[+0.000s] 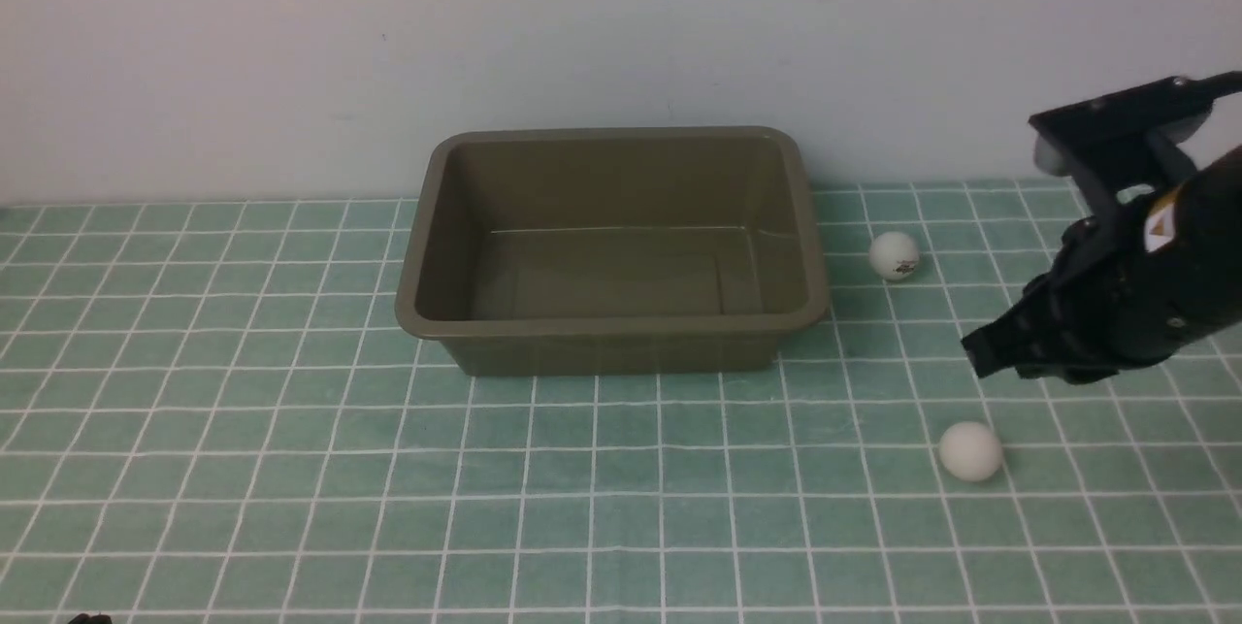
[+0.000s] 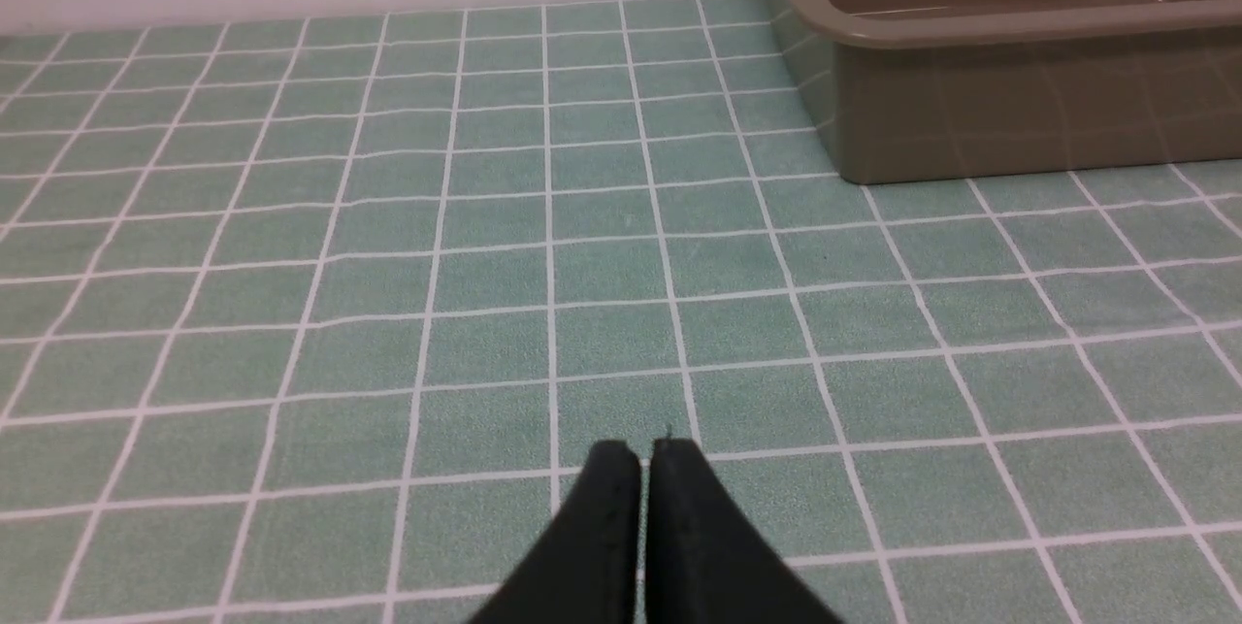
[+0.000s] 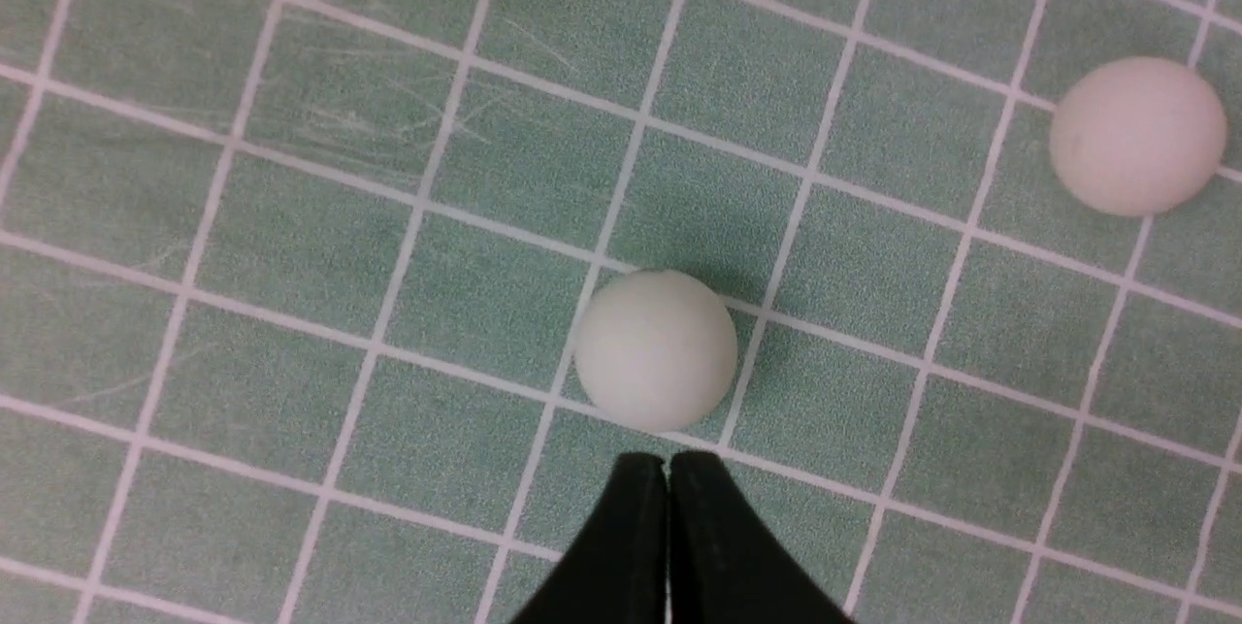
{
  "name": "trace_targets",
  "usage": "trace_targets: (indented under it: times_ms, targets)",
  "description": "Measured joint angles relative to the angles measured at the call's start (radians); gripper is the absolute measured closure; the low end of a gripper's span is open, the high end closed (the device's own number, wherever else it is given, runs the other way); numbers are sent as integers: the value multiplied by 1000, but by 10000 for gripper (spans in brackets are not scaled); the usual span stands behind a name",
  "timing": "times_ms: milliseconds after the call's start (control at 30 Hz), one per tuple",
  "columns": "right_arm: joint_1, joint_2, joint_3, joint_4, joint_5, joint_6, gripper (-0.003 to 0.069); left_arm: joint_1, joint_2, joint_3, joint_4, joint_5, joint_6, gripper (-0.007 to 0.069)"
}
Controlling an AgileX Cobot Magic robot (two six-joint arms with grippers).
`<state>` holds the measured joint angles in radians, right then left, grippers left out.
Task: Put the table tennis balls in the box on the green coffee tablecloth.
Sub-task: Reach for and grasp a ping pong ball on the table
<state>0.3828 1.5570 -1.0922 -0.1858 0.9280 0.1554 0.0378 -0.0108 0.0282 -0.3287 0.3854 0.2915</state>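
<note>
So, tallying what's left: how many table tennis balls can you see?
2. The logo ball lies on the tablecloth right of the box; the plain ball nearer, by the right pincer. Another may hide behind that arm.

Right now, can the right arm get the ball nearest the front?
Probably yes. The right gripper hangs close to that ball with nothing between, but its jaws are shut and must open first.
</note>
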Motion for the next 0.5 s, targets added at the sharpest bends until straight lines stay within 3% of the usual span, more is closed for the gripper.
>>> trace_targets:
  times_ms: [100, 267, 500]
  targets:
    - [0, 10, 0, 0, -5, -37, 642, 0, 0, 0, 0, 0, 0, 629]
    - [0, 14, -1, -1, -15, -73, 539, 0, 0, 0, 0, 0, 0, 629]
    - [0, 14, -1, 11, -24, -66, 235, 0, 0, 0, 0, 0, 0, 629]
